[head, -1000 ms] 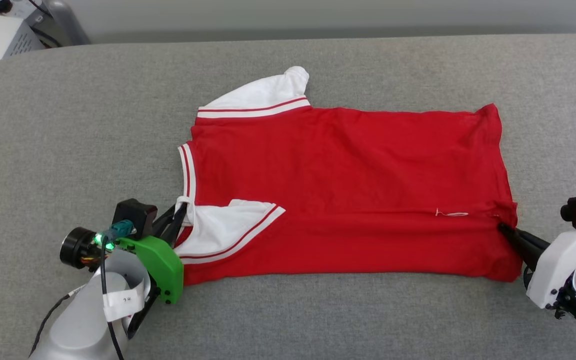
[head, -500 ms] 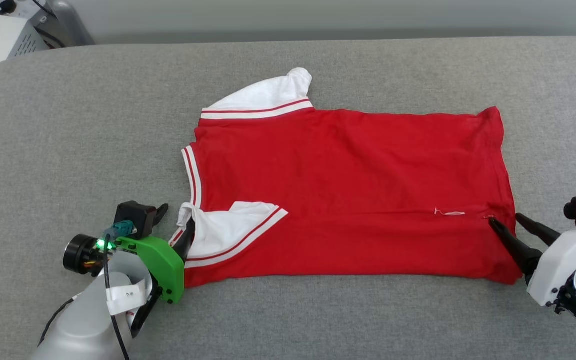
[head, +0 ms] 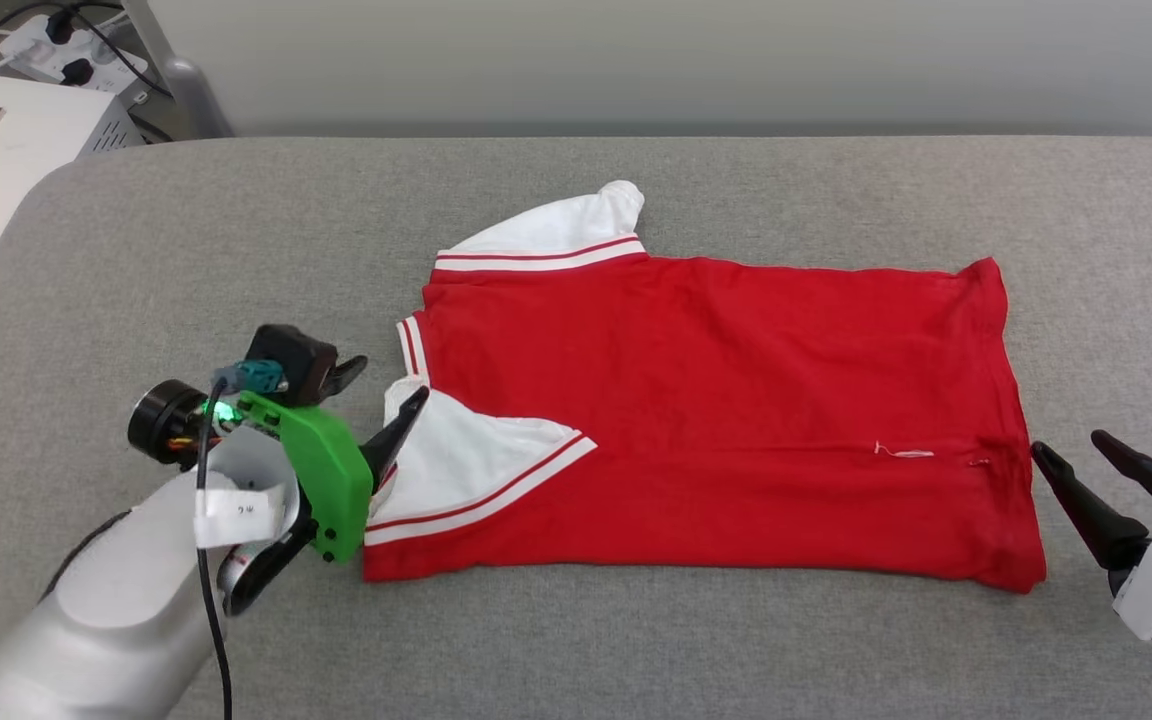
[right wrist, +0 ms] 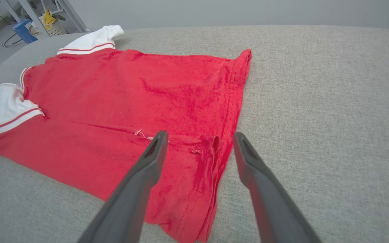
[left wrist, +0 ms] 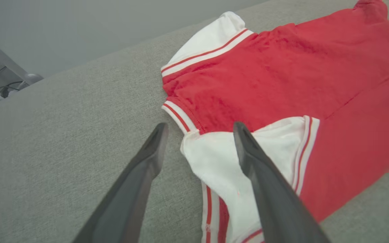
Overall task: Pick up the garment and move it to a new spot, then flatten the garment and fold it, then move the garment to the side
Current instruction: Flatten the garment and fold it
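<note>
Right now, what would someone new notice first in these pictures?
A bright red garment lies across the middle of the grey table, its near edge folded over with a white sleeve on top. The left gripper stands open at the collar end and the right gripper open at the hem end, neither holding cloth.

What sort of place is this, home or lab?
Probably a lab or workshop: the garment lies on a grey padded table, with a plugged-in power strip and a white vented equipment case beside it.

Garment (head: 716, 400) flat on table (head: 236, 230), L fingers (head: 396, 436) at its left edge, R fingers (head: 1076, 496) by right.
</note>
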Robot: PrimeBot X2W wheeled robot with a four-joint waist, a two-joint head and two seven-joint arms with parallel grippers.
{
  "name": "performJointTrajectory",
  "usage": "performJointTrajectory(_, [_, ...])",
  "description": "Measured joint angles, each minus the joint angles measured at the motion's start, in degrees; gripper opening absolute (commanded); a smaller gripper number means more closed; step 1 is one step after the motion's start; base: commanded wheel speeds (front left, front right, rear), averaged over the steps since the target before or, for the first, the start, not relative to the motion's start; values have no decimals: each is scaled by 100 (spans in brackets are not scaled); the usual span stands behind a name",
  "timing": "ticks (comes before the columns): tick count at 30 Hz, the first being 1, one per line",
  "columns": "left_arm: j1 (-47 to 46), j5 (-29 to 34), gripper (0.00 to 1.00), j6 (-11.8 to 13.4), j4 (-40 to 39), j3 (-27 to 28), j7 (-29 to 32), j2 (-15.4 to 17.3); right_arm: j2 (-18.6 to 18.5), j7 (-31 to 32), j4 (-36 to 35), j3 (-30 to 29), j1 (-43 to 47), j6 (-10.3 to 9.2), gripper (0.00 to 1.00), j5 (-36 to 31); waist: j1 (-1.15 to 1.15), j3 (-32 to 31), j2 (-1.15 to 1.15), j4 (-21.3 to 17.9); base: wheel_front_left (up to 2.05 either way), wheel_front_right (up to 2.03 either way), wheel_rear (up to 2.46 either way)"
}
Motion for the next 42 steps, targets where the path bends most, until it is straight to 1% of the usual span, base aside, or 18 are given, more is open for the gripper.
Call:
performJointTrajectory(3, [-242, -375, 100, 0, -475, -427, 744, 364, 90, 120, -85, -153, 108, 0, 100, -147, 0, -18, 0, 23, 0, 0, 0])
performJointTrajectory(5, [-440, -812, 100, 0, -768, -682, 1349, 614, 185, 214, -129, -286, 153, 0, 100, -246, 0, -25, 0, 32, 0, 0, 0])
performJointTrajectory(8, [-638, -1360, 100, 0, -991, -977, 2108, 780, 308, 347, -213, -416, 218, 0, 100, -350, 0, -33, 0, 24, 0, 0, 0])
performJointTrajectory(10, [-740, -1545, 100, 0, -1051, -1168, 2557, 879, 385, 431, -263, -485, 244, 0, 100, -435, 0, -39, 0, 5, 0, 0, 0])
performJointTrajectory(12, [-796, -1848, 100, 0, -1040, -1272, 2898, 915, 454, 509, -321, -573, 263, 0, 100, -503, 0, -42, 0, -21, 0, 0, 0])
performJointTrajectory(15, [-804, -2113, 100, 0, -945, -1449, 3260, 915, 533, 594, -388, -697, 308, 0, 100, -578, 0, -27, 0, -63, 0, 0, 0])
performJointTrajectory(19, [-802, -2323, 100, 0, -723, -1621, 3487, 911, 637, 728, -471, -806, 357, 0, 100, -642, 0, 32, 0, -120, 0, 0, 0])
performJointTrajectory(27, [-779, -2474, 100, 0, -246, -1927, 3473, 781, 783, 920, -598, -983, 356, 0, 100, -795, 0, 238, 0, -240, 0, 0, 0])
performJointTrajectory(31, [-788, -2434, 100, -13, -1, -2031, 3329, 704, 844, 1049, -675, -1051, 321, 0, 100, -892, 0, 395, 0, -290, 0, 0, 0])
performJointTrajectory(32, [-788, -2439, 87, -24, 20, -2037, 3299, 699, 844, 1069, -684, -1066, 311, 0, 100, -909, 0, 408, 0, -295, 0, 0, 0])
performJointTrajectory(33, [-789, -2437, 33, -31, 40, -2042, 3214, 698, 839, 1081, -701, -1092, 300, 0, 100, -934, 0, 417, 0, -297, 0, 0, 0])
performJointTrajectory(34, [-789, -2437, 0, -32, 60, -2043, 3087, 693, 818, 1114, -725, -1109, 284, 0, 100, -966, 0, 419, 0, -295, 0, 0, 0])
performJointTrajectory(38, [-790, -2397, 0, -46, 12, -2119, 2750, 661, 709, 1256, -848, -1174, 152, 0, 100, -1098, 0, 390, 0, -281, 0, 0, 0])
performJointTrajectory(42, [-790, -2321, 0, -46, -170, -2168, 2368, 717, 495, 1617, -984, -1214, -36, 0, 100, -1198, 0, 361, 0, -250, 0, 0, 0])
